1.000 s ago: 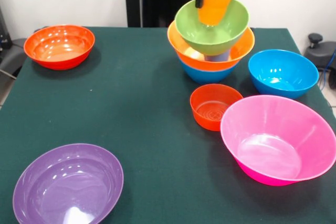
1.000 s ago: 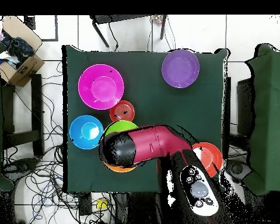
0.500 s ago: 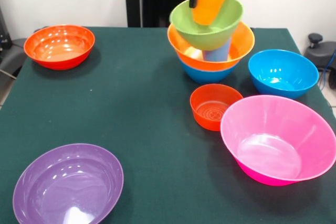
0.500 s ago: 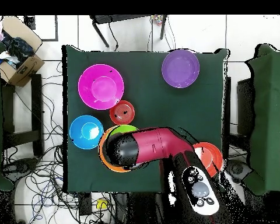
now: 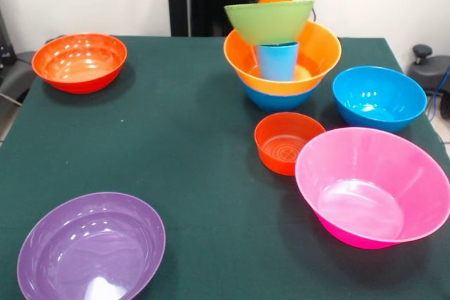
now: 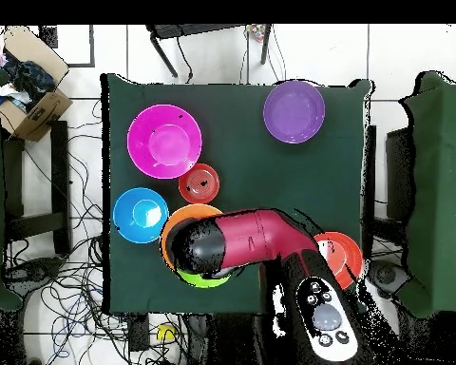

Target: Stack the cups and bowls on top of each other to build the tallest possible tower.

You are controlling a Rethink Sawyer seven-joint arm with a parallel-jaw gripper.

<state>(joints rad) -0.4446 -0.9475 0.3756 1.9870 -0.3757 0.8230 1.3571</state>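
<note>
bright, even light — glossy glare, soft shadows

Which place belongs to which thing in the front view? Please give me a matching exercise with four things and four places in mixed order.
Things:
1. purple bowl
2. light blue cup
3. lime green bowl
4. small red-orange bowl

Places:
A. on top of the light blue cup
B. standing inside the orange bowl
C. alone at the picture's bottom left
D. on the table, close beside the pink bowl

Pairs: 1-C, 2-B, 3-A, 4-D
</note>
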